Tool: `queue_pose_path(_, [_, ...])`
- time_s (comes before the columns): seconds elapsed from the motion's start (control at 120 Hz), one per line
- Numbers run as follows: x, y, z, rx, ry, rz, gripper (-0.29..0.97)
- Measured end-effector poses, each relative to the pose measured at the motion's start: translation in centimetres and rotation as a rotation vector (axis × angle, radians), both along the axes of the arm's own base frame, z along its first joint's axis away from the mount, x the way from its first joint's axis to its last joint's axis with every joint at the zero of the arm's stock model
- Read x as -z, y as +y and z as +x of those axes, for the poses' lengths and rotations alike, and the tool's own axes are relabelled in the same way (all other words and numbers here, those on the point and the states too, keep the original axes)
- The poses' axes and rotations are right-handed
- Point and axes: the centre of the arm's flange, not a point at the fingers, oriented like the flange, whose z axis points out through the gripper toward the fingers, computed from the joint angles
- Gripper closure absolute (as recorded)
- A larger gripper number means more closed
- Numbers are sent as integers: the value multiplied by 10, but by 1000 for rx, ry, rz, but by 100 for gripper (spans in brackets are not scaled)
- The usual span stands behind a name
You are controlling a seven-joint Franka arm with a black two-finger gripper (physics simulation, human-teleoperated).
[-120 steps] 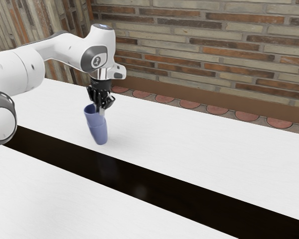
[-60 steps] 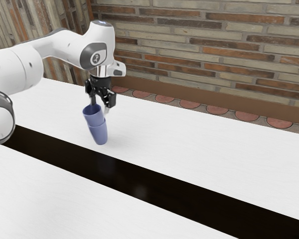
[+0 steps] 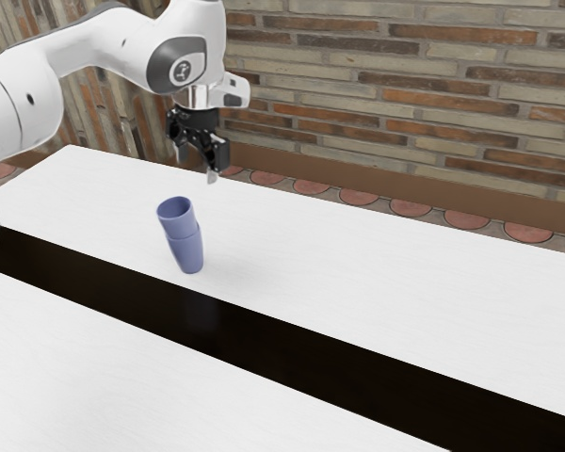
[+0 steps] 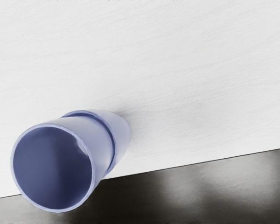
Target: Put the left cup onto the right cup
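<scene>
Two blue-violet cups stand nested on the white table: the upper cup [image 3: 175, 217] sits inside the lower cup [image 3: 187, 253], and the stack leans slightly toward the exterior view's left. In the wrist view the upper cup's open mouth [image 4: 52, 169] faces the camera, with the lower cup [image 4: 120, 135] showing behind its rim. My black gripper [image 3: 207, 166] hangs open well above the stack, a little toward the exterior view's right, holding nothing.
The white table [image 3: 377, 273] has a wide black strip [image 3: 292, 353] running across it just in front of the cups. A brick wall [image 3: 405, 85] stands behind the table, with a tiled floor strip below it.
My gripper let go of the upper cup, opened, and rose straight up away from the stack. The nested cups stayed in place on the table.
</scene>
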Motion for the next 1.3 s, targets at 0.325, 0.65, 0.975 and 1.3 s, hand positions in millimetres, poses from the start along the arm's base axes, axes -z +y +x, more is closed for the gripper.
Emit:
queue_pose_path(0.325, [-30, -31, -57, -3, 10, 14, 1])
queue_pose_path(0.65, [-34, -37, -94, -45, 44, -71, 0])
queue_pose_path(0.975, [-33, -35, -105, -72, 59, -118, 0])
queue_pose_path(1.3, [-34, -31, -108, -96, 73, -151, 0])
